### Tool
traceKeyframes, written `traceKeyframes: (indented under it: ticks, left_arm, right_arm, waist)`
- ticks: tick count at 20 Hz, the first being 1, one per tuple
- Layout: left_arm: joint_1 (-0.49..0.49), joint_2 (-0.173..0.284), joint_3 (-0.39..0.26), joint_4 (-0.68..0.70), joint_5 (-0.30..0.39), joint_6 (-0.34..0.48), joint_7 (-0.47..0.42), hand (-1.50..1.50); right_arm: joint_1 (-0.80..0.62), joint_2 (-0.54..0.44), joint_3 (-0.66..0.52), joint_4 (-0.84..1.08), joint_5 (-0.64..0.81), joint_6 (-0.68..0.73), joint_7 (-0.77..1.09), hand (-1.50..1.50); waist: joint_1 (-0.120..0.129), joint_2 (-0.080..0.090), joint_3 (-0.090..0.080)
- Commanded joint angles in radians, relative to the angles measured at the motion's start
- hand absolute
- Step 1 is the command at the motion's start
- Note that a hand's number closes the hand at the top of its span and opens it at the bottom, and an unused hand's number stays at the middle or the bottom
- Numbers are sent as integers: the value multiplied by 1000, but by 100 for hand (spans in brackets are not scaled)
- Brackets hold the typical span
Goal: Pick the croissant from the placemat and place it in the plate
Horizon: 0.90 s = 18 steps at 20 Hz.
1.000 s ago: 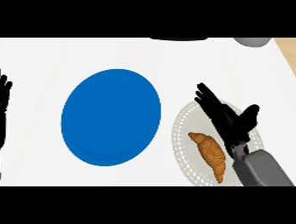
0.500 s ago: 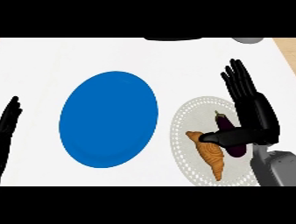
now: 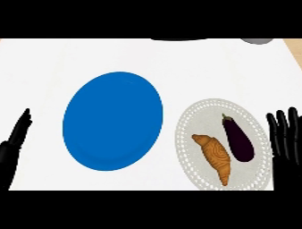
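Observation:
A golden-brown croissant (image 3: 215,157) lies on the white lacy placemat (image 3: 203,117) at the right, beside a dark purple eggplant (image 3: 238,138). The blue plate (image 3: 113,120) sits left of the placemat with nothing on it. My right hand (image 3: 293,146) is open, fingers straight and pointing up, just off the placemat's right edge and apart from the croissant. My left hand (image 3: 8,153) is open too, seen edge-on near the lower left corner, well away from the plate.
The counter's top is white. A dark object (image 3: 180,39) shows at the far edge in the middle, and a grey round object (image 3: 257,40) sits at the far right corner. Wood floor shows beyond both side edges.
My right hand has pulled back from over the placemat to its right edge, uncovering the eggplant. The left hand has shifted slightly right and turned edge-on. The croissant has not moved.

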Motion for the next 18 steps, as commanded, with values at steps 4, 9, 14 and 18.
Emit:
traceKeyframes:
  ticks: [4,9,14,18]
  left_arm:
    - [-14,-3,12,-7,-4,-20,12,0]
    - [-10,11,20,-14,-2,-39,18,0]
    - [-56,-29,9,38,-34,-48,1,0]
    - [-19,7,46,-24,-4,-96,29,0]
  right_arm:
    - [176,-218,40,-147,179,62,122,-150]
    - [193,-424,-60,-218,255,130,341,-150]
    - [58,-449,-48,-230,294,166,607,-150]
    - [-15,-480,-30,-219,276,254,754,-150]
  waist:
    - [12,5,-1]
    - [23,7,-2]
    - [36,11,-1]
    - [44,9,0]
